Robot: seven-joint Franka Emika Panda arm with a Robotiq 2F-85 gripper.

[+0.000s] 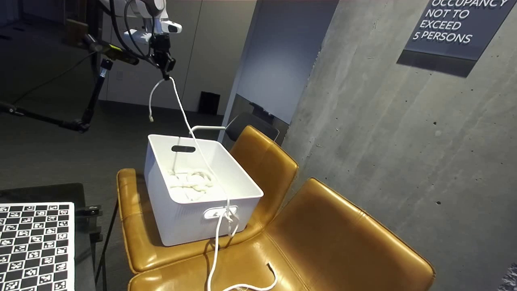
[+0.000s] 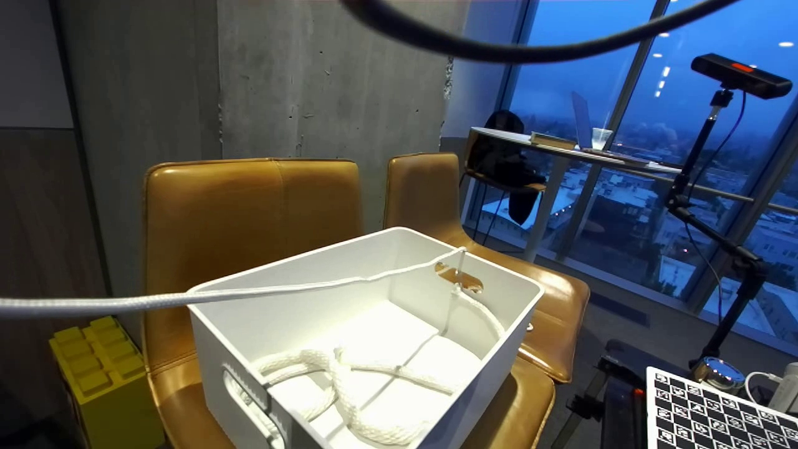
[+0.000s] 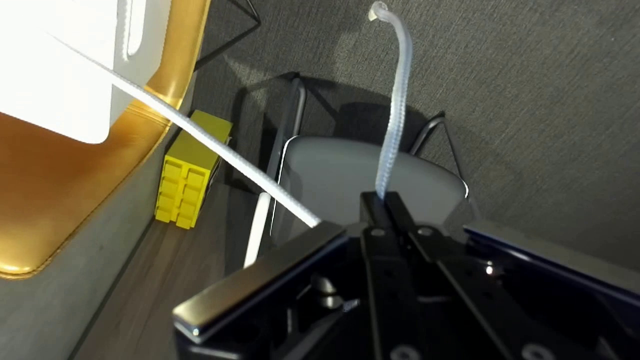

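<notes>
My gripper [image 1: 166, 75] is shut on a white rope [image 1: 185, 115], high above the floor, up and to the left of a white bin in an exterior view. In the wrist view the fingertips [image 3: 381, 199] pinch the rope [image 3: 395, 115], and a short loose end hangs down. The other stretch runs taut over the white bin [image 1: 181, 226] to its far rim, also seen in an exterior view [image 2: 280, 289]. There the rope loops at the handle hole [image 1: 216, 212] and trails onto a chair. Loose rope coils [image 2: 340, 380] lie inside the bin. The gripper is out of view there.
The bin stands on a tan chair [image 1: 135, 226] beside another tan chair [image 1: 347, 230]. A grey chair [image 3: 340, 170] and a yellow block [image 3: 187, 160] are below. A patterned board [image 1: 36, 246], a camera stand [image 2: 704, 131] and a concrete wall [image 1: 383, 121] stand around.
</notes>
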